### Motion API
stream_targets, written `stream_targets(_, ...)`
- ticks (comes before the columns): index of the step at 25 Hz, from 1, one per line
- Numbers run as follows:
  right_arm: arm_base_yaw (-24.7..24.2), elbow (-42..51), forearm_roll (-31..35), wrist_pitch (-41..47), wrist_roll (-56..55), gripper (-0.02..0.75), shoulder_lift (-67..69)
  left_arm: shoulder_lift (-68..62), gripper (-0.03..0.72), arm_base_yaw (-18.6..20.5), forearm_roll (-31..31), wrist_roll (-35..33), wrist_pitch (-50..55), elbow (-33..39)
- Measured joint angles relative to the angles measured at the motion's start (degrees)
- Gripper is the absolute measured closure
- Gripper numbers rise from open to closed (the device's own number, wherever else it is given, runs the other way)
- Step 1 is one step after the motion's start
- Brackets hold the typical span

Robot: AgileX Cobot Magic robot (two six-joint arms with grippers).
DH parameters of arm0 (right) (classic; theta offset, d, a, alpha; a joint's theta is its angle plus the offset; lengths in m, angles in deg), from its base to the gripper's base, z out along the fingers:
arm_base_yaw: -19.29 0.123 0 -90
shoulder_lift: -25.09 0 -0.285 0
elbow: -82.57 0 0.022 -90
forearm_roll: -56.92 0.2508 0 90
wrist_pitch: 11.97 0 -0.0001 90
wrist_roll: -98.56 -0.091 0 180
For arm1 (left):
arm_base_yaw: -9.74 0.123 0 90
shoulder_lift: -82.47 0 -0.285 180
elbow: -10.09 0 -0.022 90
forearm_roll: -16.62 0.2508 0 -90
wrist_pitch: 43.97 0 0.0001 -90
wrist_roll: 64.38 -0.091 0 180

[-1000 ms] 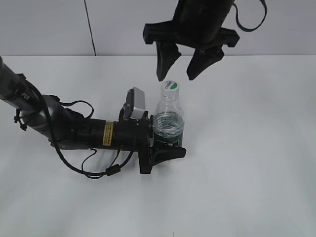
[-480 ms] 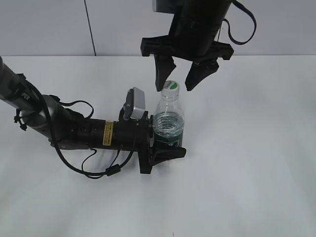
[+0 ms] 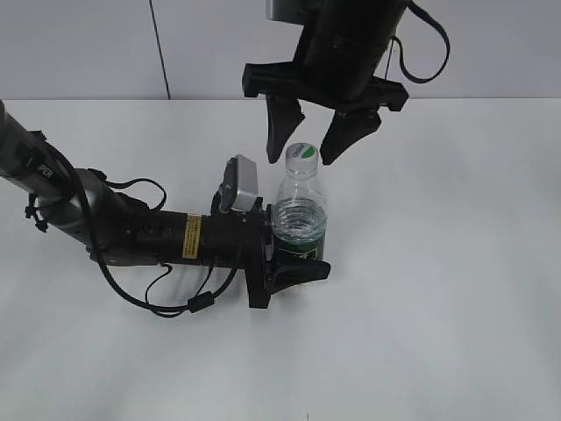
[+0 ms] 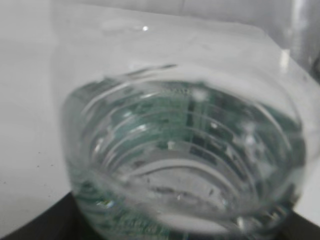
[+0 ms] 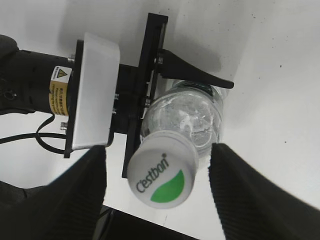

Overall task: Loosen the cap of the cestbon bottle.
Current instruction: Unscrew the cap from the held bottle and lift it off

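the left gripper [image 3: 294,263] clamps the small clear ribbed cestbon bottle [image 3: 301,219] upright on the white table [image 3: 438,263], steadying it so the right gripper [image 3: 307,151], jaws open, can straddle its round white green-patched cap [image 5: 162,171].

A plain white, smooth-topped counter [image 3: 438,289] is carrying everything here, running back to a pale wall. A small clear ribbed plastic water bottle with a dark green label band [image 3: 301,224] is standing upright on it, near the middle. Beside the bottle, on its left, a black robot arm with a yellow sticker [image 3: 158,235] is lying low along the counter, its loose black cables [image 3: 175,303] trailing on the white surface. A soft shadow is falling beneath them.
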Motion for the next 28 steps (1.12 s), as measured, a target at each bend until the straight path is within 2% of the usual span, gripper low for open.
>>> stream_targets(16, 0.64, 0.0, -0.67, -0.05, 0.02, 0.322, 0.0, 0.0, 0.265, -0.05, -0.11, 0.0, 0.13, 0.0)
stream_targets(22, 0.64, 0.0, -1.78, -0.05, 0.23, 0.437, 0.0, 0.0, 0.265, -0.05, -0.23, 0.0, 0.13, 0.0)
stream_targets(28, 0.64, 0.0, -3.23, 0.0, 2.48, 0.437, 0.0, 0.0, 0.265, -0.05, -0.45, 0.07, 0.18, 0.0)
